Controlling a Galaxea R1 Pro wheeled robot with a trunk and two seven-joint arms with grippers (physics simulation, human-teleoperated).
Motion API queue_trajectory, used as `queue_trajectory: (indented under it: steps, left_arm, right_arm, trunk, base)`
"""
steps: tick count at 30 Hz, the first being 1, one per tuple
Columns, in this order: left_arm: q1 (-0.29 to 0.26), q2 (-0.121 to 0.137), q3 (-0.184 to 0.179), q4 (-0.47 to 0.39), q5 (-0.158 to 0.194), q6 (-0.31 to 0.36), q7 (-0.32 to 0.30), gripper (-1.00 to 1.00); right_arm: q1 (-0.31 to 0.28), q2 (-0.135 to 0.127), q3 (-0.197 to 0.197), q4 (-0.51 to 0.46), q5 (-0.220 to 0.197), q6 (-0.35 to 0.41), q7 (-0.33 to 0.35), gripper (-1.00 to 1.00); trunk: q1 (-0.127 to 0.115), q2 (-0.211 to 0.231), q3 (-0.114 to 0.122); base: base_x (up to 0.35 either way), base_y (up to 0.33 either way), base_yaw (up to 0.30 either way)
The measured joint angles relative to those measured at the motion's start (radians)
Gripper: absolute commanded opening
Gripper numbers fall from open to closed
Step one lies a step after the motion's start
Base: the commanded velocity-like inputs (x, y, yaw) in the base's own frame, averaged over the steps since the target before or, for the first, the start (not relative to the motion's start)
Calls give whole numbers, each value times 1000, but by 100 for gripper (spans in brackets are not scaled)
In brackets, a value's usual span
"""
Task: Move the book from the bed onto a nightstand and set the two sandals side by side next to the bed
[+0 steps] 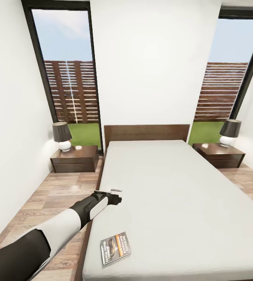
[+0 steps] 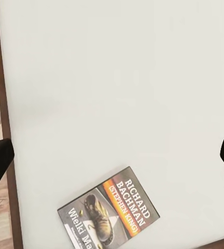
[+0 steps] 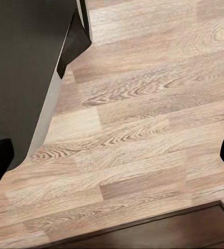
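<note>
Book (image 1: 116, 248), flat on bed (image 1: 189, 203), long axis slanted, lay at 6 o'clock of the nearer left gripper (image 1: 116, 199), jaws spread, empty above the mattress.

Bright even daylight from tall windows (image 1: 70, 78), soft shadows, slightly soft render, wide-angle edge stretch

White walls (image 1: 154, 62), plank floor (image 1: 44, 199), two tall windows (image 1: 70, 78).

The left arm (image 1: 56, 230) reaches forward over the near left edge of the bed (image 1: 173, 183), its wrist bent down. The left gripper (image 2: 112, 158) hangs above the mattress, fingers spread wide. The right gripper (image 3: 112, 158) is likewise spread.
</note>
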Motion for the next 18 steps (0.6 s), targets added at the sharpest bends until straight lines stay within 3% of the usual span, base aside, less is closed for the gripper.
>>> queue_trajectory:
  steps: [18]
  left_arm:
    - [0,0,-1,3,0,-19,0,100]
  right_arm:
    - [35,8,1,0,1,1,0,100]
  trunk:
    - [65,-119,-53]
  base:
    - [0,0,0]
